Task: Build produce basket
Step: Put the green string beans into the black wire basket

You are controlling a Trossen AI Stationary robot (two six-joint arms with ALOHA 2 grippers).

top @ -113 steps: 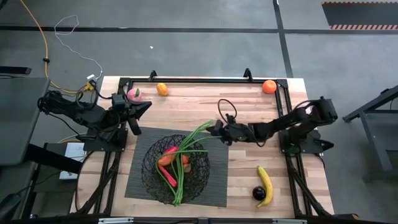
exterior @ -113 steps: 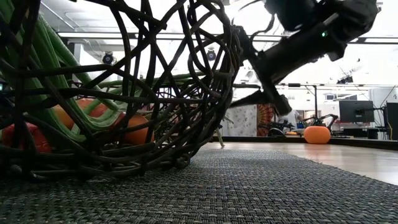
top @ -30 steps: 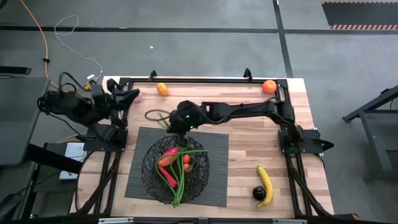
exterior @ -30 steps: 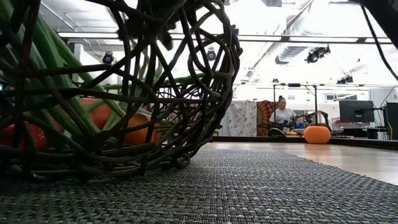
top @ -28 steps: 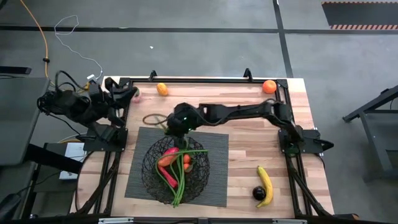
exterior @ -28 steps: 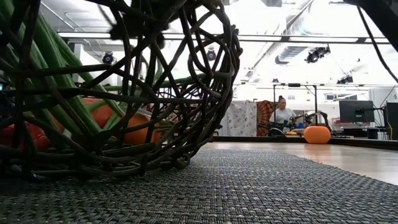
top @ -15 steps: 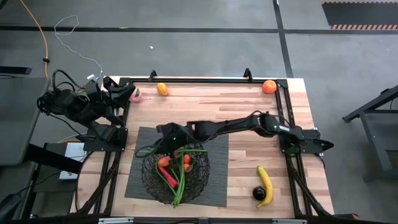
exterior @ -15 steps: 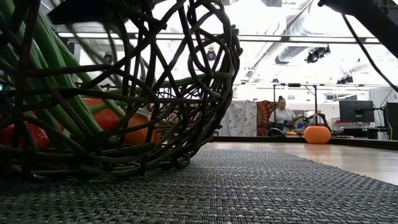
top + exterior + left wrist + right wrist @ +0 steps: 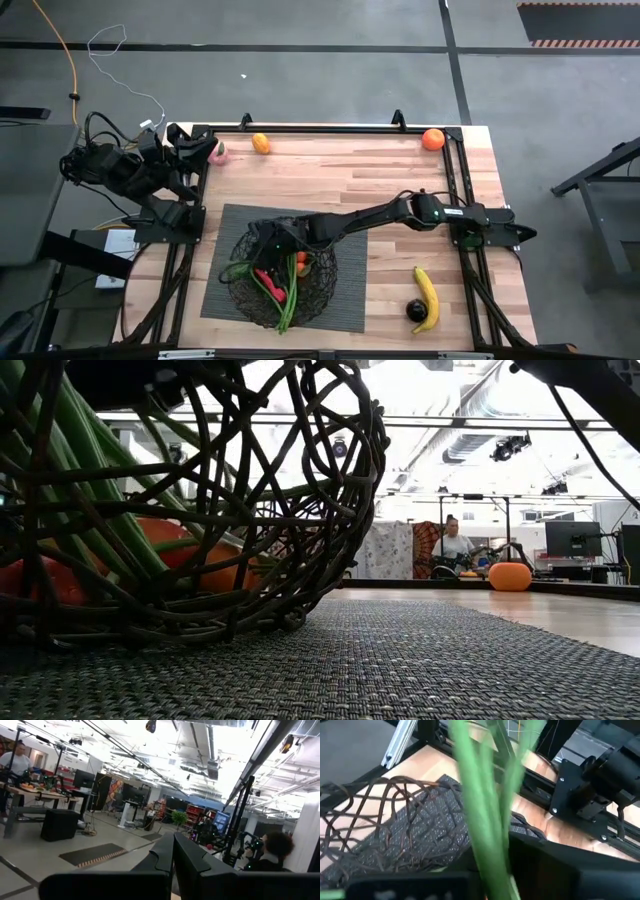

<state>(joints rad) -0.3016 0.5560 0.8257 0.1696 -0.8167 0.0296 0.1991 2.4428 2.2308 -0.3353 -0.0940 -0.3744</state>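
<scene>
Your right end effector (image 9: 268, 236) reaches over the basket (image 9: 325, 275) on the mat (image 9: 350, 305) and pinches the green beans (image 9: 477, 810). Your left end effector (image 9: 196, 152), pressed together, waits at the tabletop's (image 9: 400, 180) far left corner.

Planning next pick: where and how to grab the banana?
Grip the banana at mid-length from straight above, jaws across its narrow width. It lies flat on the table, long axis toward the near edge. Avoid its near end: the dark round fruit sits against it there.
</scene>
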